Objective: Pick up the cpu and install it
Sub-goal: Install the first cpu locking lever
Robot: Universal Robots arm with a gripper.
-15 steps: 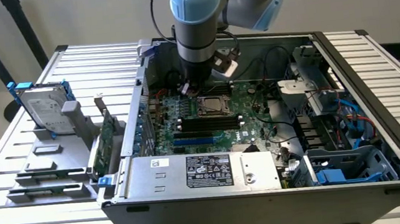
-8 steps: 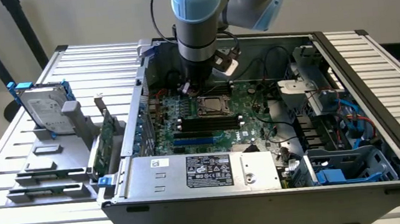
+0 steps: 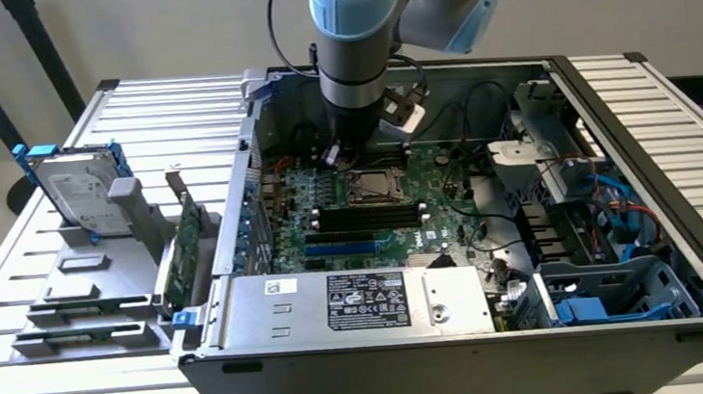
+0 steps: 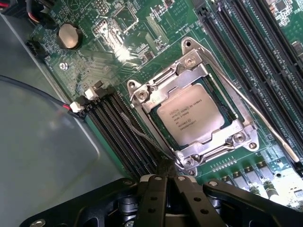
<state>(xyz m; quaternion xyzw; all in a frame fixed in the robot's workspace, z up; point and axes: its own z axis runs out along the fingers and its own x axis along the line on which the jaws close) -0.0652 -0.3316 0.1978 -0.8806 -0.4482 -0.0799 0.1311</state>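
An opened computer case (image 3: 469, 340) is laid on its side on a slatted table (image 3: 652, 100), so that the motherboard (image 3: 367, 220) faces upward and can be reached from above. A hard drive (image 3: 74, 199) with blue clips is stood upright in a grey holder, well apart from the case at the exterior view's left. The arm is lowered into the case, over the board. In the wrist view the socket frame (image 4: 189, 59) is seen on the green board, between banks of dark memory slots (image 4: 120, 137). The cpu (image 4: 190, 113) is lying flat inside that frame, its printed silver top upward; it appears to be seated, though whether the frame is latched cannot be judged. The gripper (image 4: 165, 182) is held just beside the frame's corner, its fingers pressed together with nothing between them; no contact with the cpu is seen
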